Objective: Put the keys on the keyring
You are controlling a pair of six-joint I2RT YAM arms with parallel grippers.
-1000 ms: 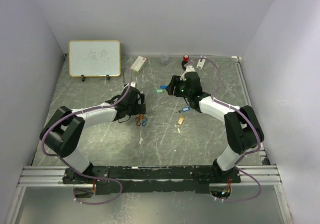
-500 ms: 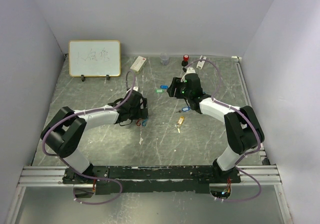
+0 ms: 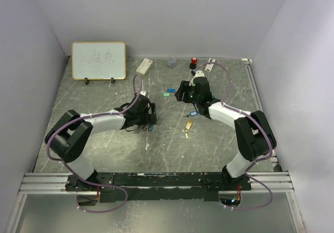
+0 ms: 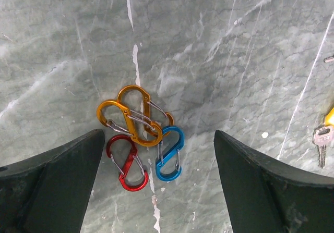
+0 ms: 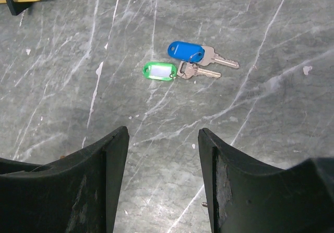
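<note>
The jaws of the left arm [image 3: 104, 119] were spread wide just above the tabletop [image 4: 235, 45]. Seen from the left wrist, a cluster of carabiner clips lay between them: two orange clips [image 4: 133, 115] overlapped, with a red clip [image 4: 127, 162] and a blue clip [image 4: 169, 154] touching them. The jaws of the right arm [image 3: 224, 113] were spread partway and closed on nothing. A green-tagged key [image 5: 160, 70] and a blue-tagged key [image 5: 185, 51] lay side by side on the tabletop beyond their tips. A yellow-tagged key [image 3: 188, 124] was seen between the two arms, and another blue tag [image 3: 194, 113] lay just beside the right arm.
</note>
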